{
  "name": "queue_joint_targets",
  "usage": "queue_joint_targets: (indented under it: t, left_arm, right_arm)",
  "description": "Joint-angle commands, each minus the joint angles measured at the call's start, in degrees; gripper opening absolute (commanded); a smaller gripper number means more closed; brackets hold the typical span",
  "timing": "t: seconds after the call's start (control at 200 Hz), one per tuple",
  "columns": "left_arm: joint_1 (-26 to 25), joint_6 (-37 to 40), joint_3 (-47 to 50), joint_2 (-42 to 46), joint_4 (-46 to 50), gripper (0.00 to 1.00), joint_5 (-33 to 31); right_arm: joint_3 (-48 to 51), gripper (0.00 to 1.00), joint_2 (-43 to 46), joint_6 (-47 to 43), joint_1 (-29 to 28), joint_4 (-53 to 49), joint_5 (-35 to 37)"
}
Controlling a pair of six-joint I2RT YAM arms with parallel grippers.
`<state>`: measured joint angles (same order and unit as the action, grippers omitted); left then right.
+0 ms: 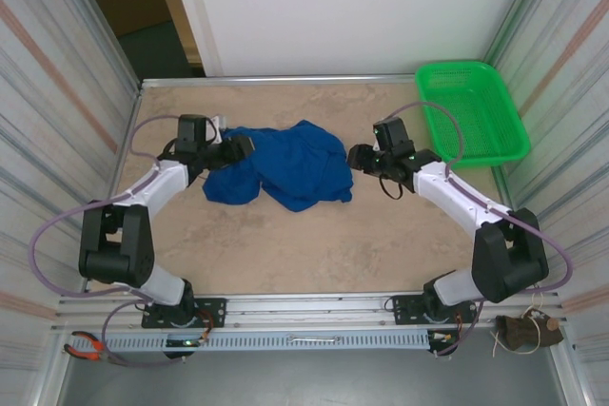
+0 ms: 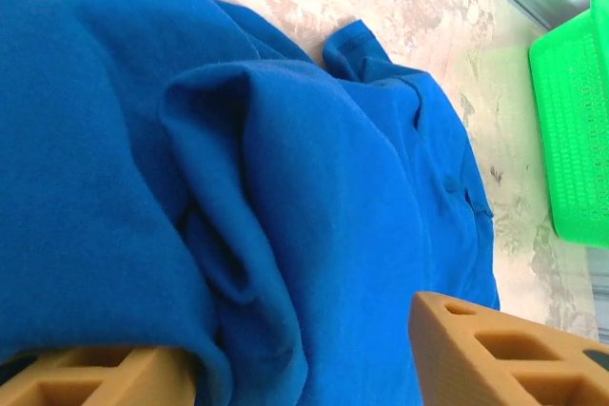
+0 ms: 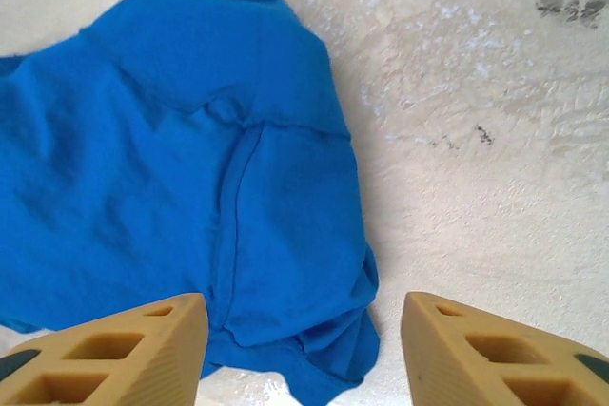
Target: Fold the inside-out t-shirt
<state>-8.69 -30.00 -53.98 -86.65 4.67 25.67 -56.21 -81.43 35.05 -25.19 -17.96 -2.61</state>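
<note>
The inside-out t-shirt [image 1: 285, 166] lies crumpled in a royal-blue heap on the middle of the table, with a seam showing [image 3: 233, 206]. My left gripper [image 1: 240, 147] is at the heap's left edge. Its jaws stand open, and folds of the t-shirt [image 2: 285, 187] lie between the fingers [image 2: 504, 349], with cloth draped over the left one. My right gripper [image 1: 360, 157] hovers just off the heap's right edge, open. In the right wrist view, a lower corner of the t-shirt [image 3: 324, 330] lies beneath the gap of that gripper [image 3: 304, 349], and nothing is pinched.
A green plastic mesh basket [image 1: 471, 111] stands at the back right corner, and its edge is in the left wrist view [image 2: 576, 130]. Metal walls fence the table on both sides. Bare beige tabletop [image 1: 314, 244] lies between the heap and the arm bases.
</note>
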Motion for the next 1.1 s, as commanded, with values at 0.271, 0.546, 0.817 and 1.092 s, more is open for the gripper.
queue_joint_targets:
  t: [0.271,0.546,0.817,1.092]
  left_arm:
    - [-20.4,17.0,-0.7,6.2,6.7,0.68,-21.8]
    - [-34.9,26.5,-4.6,-2.9,6.2,0.72,-33.3]
    - [-40.3,33.0,-9.3,-13.4,4.7,0.78,-39.9]
    - [-37.6,34.2,-16.2,-22.9,7.2,0.62,-38.2]
  right_arm:
    - [7.9,0.66,-3.3,0.7,-6.2,1.9,7.5]
    - [11.9,0.69,3.6,3.6,2.7,1.6,3.9]
    - [16.7,0.71,11.5,3.3,5.7,0.2,2.5]
    - [19.0,0.71,15.5,3.5,6.0,1.4,-1.2]
